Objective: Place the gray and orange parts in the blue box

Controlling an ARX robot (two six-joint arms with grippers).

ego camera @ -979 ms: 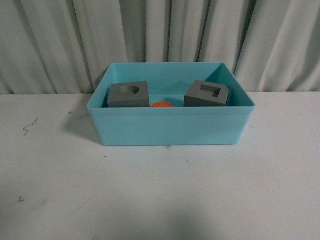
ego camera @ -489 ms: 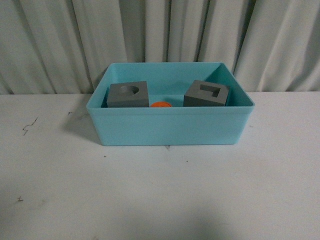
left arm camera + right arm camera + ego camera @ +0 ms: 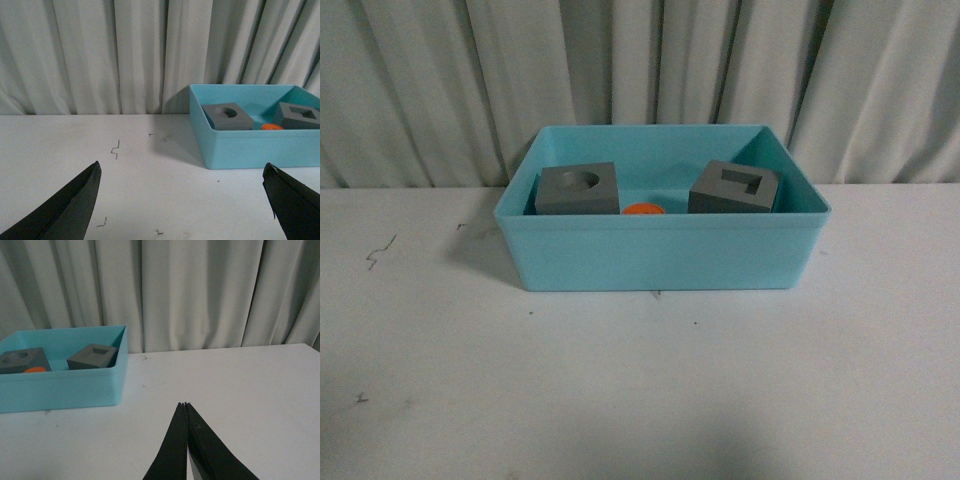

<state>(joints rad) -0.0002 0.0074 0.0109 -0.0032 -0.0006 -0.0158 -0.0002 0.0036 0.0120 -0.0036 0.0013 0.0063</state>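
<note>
blue box (image 3: pixel 660 255) holds cubes, cylinder; well apart | left gripper (image 3: pixel 182 200) spread wide, empty | right gripper (image 3: pixel 185 407) closed, empty

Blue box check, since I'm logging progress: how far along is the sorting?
It looks done. The blue box holds the round-recess gray cube, the square-recess gray cube and the orange cylinder. Nothing is in hand: the left gripper has its jaws wide apart over bare table, the right gripper is shut on nothing. No parts show outside the box.
</note>
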